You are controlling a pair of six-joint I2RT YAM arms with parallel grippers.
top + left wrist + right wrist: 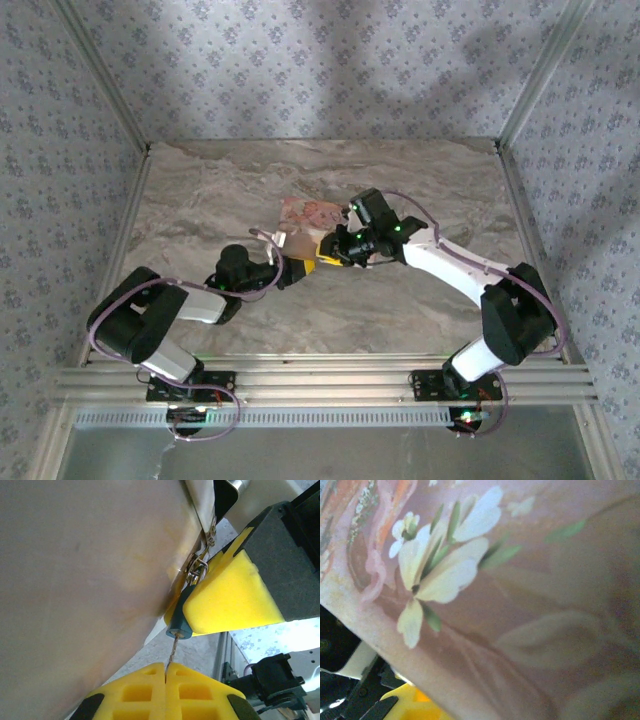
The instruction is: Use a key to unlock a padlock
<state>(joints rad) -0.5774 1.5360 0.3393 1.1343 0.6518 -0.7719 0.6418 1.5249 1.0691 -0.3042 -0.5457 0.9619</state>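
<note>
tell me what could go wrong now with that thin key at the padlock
1. The key is very thin and held just at the tips of the left hand. A sideways twist could bend it or make it slip.
2. The padlock is tiny and hangs from the clasp of the pink box. If the yellow finger of the right hand loses it, it may swing off the key.

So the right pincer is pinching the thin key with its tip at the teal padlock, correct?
Not quite: it is the left pincer that pinches the key. The key's tip does meet the teal padlock. The left wrist view shows this.
</note>
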